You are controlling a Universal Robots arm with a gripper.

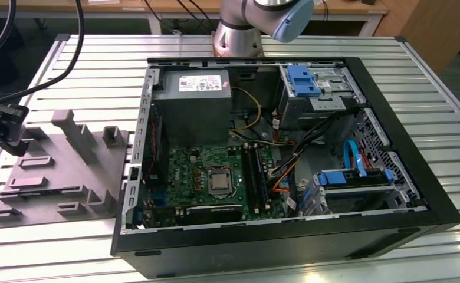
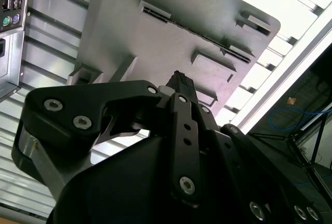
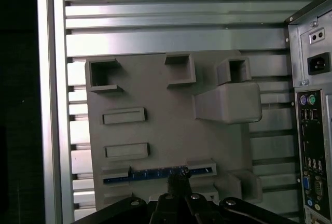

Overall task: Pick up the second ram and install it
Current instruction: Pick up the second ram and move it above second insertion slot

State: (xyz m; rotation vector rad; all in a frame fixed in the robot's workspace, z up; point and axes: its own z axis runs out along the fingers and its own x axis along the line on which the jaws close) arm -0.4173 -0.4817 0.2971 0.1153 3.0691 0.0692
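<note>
The second ram (image 3: 150, 174) lies in a slot of the grey holder (image 3: 155, 125) on the counter (image 3: 155, 27). The tool (image 3: 178, 181) hovers just above it, fingers drawn together and empty.

I can read no word, number or sign from here but "DELL" on the green motherboard. I also see a white label (image 1: 202, 84) on the grey power supply (image 1: 190, 121) inside the open computer case (image 1: 293, 244), in the exterior view. It carries dark lines of print and a small coloured mark, but I cannot make out a single letter or figure on it. In the first wrist view, any markings beside the sockets on the case's back panel (image 3: 313, 149) are not legible to me either.
</note>
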